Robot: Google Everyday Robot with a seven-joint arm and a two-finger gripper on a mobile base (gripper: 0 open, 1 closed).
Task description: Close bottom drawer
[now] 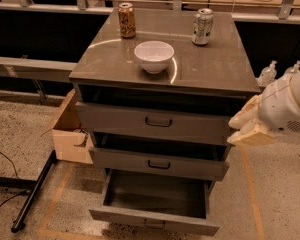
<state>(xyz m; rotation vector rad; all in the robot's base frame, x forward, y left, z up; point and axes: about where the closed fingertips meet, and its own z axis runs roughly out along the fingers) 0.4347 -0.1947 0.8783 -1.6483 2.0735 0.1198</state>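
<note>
Your pincer (247, 126) hangs at three o'clock beside the cabinet (210, 66), apart from the bottom drawer (155, 220) pulled out at six, likely staging a push. Whether it's apart or together, I cannot tell.

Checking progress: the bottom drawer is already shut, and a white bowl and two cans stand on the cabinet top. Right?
No. The camera view shows the bottom drawer pulled out, not shut. The white bowl and two cans do stand on top; the gripper hangs right of the cabinet.
</note>
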